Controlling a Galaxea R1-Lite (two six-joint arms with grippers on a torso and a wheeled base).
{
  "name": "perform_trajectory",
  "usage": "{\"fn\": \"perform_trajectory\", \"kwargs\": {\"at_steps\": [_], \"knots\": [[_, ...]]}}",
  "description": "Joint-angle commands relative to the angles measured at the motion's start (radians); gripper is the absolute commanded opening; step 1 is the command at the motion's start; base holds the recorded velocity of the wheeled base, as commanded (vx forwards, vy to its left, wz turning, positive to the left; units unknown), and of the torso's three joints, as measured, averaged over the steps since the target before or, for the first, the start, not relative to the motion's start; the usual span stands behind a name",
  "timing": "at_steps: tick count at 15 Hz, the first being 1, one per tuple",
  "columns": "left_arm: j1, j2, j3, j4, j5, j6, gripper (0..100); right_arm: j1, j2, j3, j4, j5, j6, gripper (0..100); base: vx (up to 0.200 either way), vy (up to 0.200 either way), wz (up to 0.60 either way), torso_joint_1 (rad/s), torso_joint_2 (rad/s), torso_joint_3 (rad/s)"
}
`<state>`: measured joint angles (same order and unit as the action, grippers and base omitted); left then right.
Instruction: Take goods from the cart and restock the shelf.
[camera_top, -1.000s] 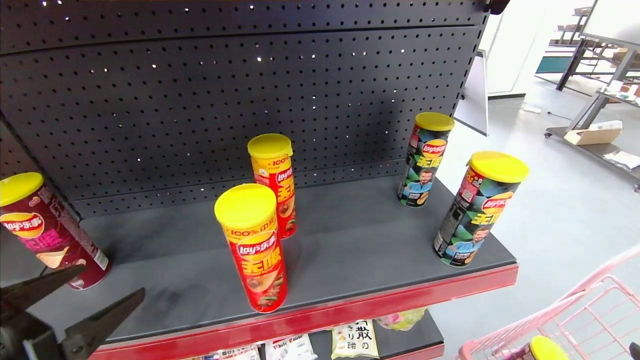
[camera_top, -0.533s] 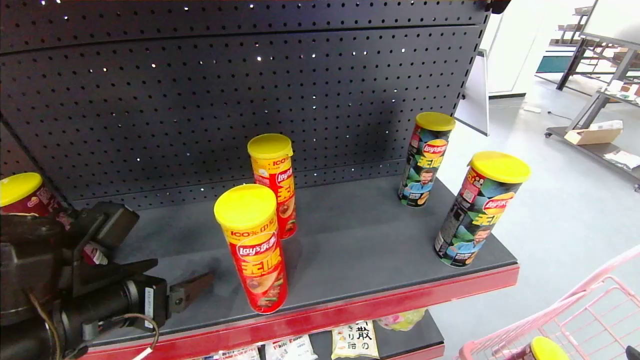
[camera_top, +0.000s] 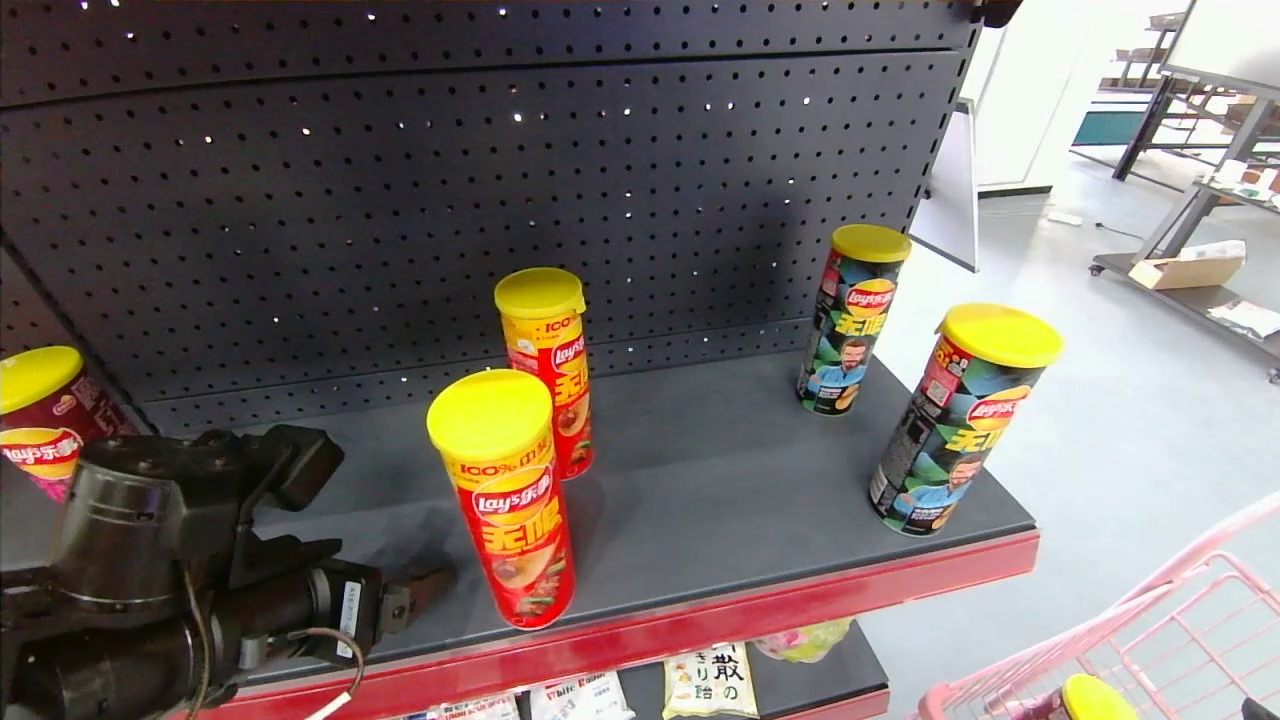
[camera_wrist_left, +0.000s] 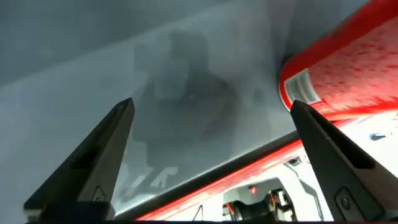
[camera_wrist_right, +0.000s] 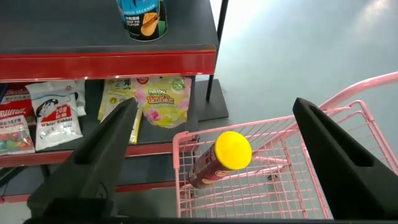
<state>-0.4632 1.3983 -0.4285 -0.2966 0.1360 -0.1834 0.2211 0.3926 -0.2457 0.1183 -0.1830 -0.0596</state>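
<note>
Dark grey shelf (camera_top: 700, 500) with a red front lip and a black pegboard back (camera_top: 400, 200), standing on a pale grey floor (camera_top: 1120, 400); off to the robot's right the room opens up to some metal-framed tables (camera_top: 1200, 100) and a cardboard box (camera_top: 1195, 268). Five chip tubes are upright on the shelf, all with yellow lids. The front red can (camera_top: 505, 495) and the rear red can (camera_top: 548, 365) have red labels with a yellow band and big yellow characters. The rear dark can (camera_top: 850, 320) and the front dark can (camera_top: 955, 420) have a green-and-black pattern with a cartoon figure, and the maroon can (camera_top: 45, 420) is way over on the left. The left gripper (camera_wrist_left: 208, 115) is down low over the shelf near the front lip, fingers spread wide with nothing between them. The front red can is just beside it on its right, and I can't tell if a finger touches it. The right gripper (camera_wrist_right: 214, 106) is also wide open and empty, hanging above the pink cart (camera_wrist_right: 280, 186). A maroon tube (camera_wrist_right: 221, 158) with a yellow lid sits tilted in the cart's basket, well below the fingers. The shelf underneath has snack bags (camera_wrist_right: 158, 99), white and yellow-green packs propped up facing out.
</note>
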Motion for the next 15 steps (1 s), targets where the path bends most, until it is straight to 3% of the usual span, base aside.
{"fn": "perform_trajectory", "kwargs": {"at_steps": [1,15], "knots": [[0.0,0.034,-0.006,-0.001,-0.001,-0.001,100,0.0,0.003,0.0,0.0,-0.001,0.0,100,0.0,0.0,0.0,0.0,0.0,0.0],[-0.011,0.146,-0.081,-0.004,-0.001,0.005,100,0.0,0.015,-0.007,-0.002,0.0,0.0,100,0.0,0.0,0.0,0.0,0.0,0.0]]}}
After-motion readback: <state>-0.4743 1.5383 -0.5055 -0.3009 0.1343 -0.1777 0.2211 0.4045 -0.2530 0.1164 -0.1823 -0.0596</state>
